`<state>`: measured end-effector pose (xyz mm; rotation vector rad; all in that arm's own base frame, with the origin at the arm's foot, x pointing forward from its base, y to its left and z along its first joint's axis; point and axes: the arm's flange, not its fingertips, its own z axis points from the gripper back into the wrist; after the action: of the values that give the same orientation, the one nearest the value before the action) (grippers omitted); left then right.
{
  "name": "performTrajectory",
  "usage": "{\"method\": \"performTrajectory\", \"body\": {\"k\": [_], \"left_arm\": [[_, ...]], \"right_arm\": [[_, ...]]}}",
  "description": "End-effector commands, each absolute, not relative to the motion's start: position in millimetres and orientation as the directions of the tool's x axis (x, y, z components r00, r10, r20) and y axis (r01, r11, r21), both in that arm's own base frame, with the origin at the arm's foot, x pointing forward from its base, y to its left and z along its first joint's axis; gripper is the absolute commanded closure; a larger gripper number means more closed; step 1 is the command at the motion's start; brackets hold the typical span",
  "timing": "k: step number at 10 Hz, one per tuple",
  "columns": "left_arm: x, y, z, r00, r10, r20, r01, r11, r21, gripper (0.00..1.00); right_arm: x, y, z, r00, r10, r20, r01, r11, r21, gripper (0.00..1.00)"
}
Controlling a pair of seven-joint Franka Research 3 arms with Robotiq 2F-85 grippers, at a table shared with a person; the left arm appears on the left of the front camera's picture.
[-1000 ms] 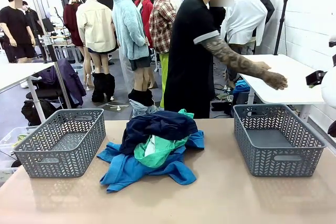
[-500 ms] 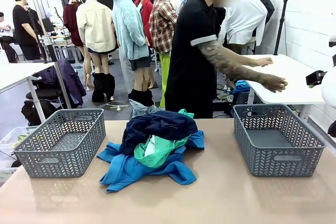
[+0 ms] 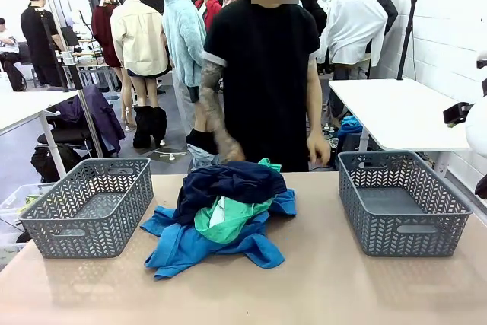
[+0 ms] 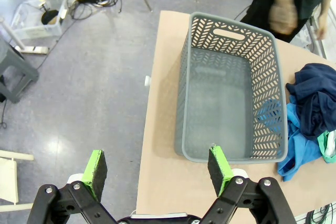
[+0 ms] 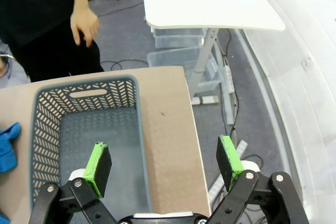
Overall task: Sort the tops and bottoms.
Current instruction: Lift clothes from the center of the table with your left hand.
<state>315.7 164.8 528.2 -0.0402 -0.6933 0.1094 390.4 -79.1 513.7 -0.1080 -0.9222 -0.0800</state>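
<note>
Cloth garments [image 3: 228, 215] heaped between grey baskets [image 3: 114, 211].

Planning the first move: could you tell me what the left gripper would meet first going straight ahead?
Most likely the bare table beside the grey basket, where the open left gripper points. One finger lines up with the basket's rim and might touch first; depth is unclear.

The tan table [image 3: 327, 287] spans the lower frame. On it sit a grey basket [image 3: 76, 230] at lower left, a matching basket [image 3: 403, 230] at lower right, and a heap of garments [image 3: 221, 211] at centre.
</note>
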Motion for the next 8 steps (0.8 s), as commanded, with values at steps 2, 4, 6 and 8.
{"method": "performTrajectory", "body": {"k": [2, 4, 6, 8], "left_arm": [[314.1, 166.1, 528.3, 0.765, 0.114, 0.634, -0.091, 0.993, -0.069, 0.0], [314.1, 166.1, 528.3, 0.765, 0.114, 0.634, -0.091, 0.993, -0.069, 0.0], [314.1, 166.1, 528.3, 0.765, 0.114, 0.634, -0.091, 0.993, -0.069, 0.0], [314.1, 166.1, 528.3, 0.765, 0.114, 0.634, -0.091, 0.993, -0.069, 0.0]], "right_arm": [[391.2, -77.0, 512.0, 0.61, -0.02, 0.792, 0.12, 0.991, -0.067, 0.0], [391.2, -77.0, 512.0, 0.61, -0.02, 0.792, 0.12, 0.991, -0.067, 0.0], [391.2, -77.0, 512.0, 0.61, -0.02, 0.792, 0.12, 0.991, -0.067, 0.0], [391.2, -77.0, 512.0, 0.61, -0.02, 0.792, 0.12, 0.991, -0.067, 0.0]]}}
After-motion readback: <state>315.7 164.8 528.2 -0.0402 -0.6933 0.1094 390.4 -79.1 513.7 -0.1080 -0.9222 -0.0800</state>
